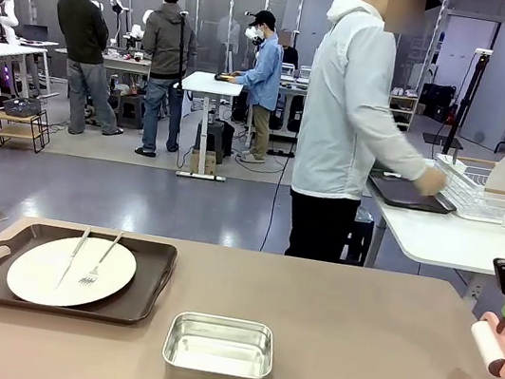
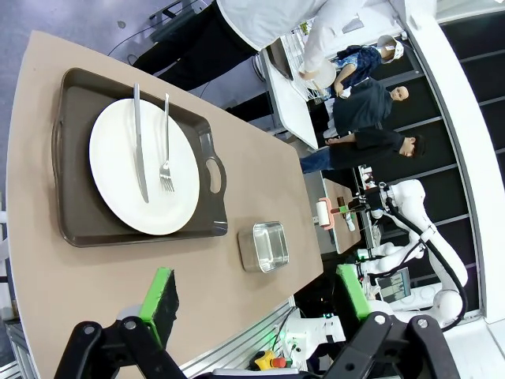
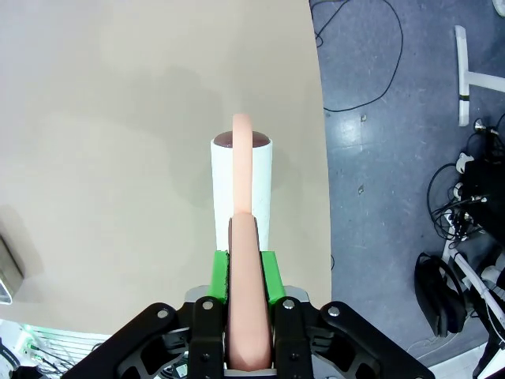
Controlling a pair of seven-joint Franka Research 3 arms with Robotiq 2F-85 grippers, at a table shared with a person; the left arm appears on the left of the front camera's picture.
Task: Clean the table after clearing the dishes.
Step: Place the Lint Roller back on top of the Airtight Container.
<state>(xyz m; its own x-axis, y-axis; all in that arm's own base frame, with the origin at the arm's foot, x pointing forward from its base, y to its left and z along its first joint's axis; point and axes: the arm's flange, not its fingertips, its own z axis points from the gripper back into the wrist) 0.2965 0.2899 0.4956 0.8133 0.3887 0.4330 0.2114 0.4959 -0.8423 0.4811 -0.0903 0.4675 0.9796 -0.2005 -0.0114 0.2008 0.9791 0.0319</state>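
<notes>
My right wrist camera shows the right gripper [image 3: 245, 272] clamped on the roller [image 3: 243, 197], whose long axis points straight ahead over the table [image 1: 351, 359] top. From the left wrist, the left gripper [image 2: 256, 304] gapes, holding nothing. On the table I count one tray [image 1: 155, 261], plate [image 1: 37, 276], knife [image 1: 74, 255], fork [image 1: 99, 261] and pan [image 1: 218, 351].

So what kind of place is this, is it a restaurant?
Probably a robot lab, not a restaurant: the right gripper holds a roller at the table, and people stand working at benches farther back.
</notes>
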